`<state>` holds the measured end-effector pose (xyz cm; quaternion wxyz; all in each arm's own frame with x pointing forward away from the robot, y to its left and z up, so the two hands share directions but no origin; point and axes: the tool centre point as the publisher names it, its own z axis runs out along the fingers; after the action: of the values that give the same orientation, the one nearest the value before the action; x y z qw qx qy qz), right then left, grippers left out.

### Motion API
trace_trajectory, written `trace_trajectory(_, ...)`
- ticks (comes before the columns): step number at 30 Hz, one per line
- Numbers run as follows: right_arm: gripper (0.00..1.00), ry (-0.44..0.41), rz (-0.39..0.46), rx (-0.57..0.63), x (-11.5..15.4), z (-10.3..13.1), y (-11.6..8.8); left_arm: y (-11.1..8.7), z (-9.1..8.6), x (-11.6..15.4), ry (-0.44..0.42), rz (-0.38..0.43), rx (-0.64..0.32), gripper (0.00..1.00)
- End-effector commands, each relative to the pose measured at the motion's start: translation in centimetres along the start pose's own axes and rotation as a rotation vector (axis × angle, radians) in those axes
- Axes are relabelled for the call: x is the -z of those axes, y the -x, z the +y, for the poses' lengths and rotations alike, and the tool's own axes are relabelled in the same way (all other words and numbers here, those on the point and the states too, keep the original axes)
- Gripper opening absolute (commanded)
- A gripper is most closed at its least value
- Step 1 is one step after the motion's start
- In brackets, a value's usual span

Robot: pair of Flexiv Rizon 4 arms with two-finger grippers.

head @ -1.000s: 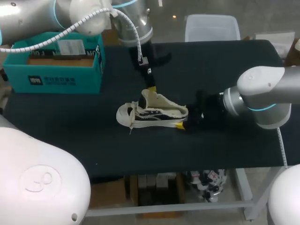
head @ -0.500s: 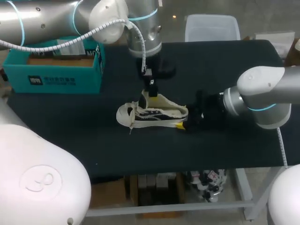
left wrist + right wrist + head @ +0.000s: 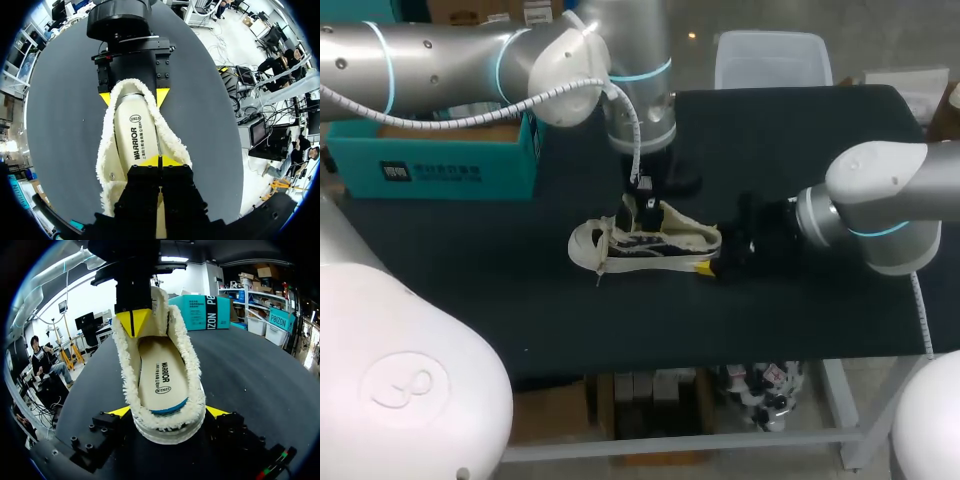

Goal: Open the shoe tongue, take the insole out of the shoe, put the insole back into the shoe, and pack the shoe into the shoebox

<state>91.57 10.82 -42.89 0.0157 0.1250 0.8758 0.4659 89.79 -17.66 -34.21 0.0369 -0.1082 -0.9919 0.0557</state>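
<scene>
Left jaws are shut and empty by the tongue point(image 3: 160, 310), right jaws clamp the shoe point(image 3: 650, 240) heel.

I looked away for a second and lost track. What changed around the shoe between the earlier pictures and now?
The left arm brought its jaws lower, from just above the shoe down to its opening, by the tongue. The shoe stayed put, its heel held in the right arm's jaws; the shoebox did not move.

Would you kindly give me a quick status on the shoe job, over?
Left gripper shut and empty by tongue. Right gripper shut on shoe at heel. Insole inside shoe. Nothing in the way.
</scene>
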Motion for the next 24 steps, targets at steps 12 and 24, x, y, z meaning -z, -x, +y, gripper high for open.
trace_trajectory(12, 0.0, 0.005, 0.007, 0.0, 0.1, -0.4, 0.2, 0.2, 0.8, -2.1, -0.022, 0.101, -0.008, 0.0)
trace_trajectory(24, 0.0, 0.005, 0.007, 0.0, 0.1, -0.4, 0.2, 0.2, 0.8, -4.9, -0.005, 0.161, -0.003, 0.0)
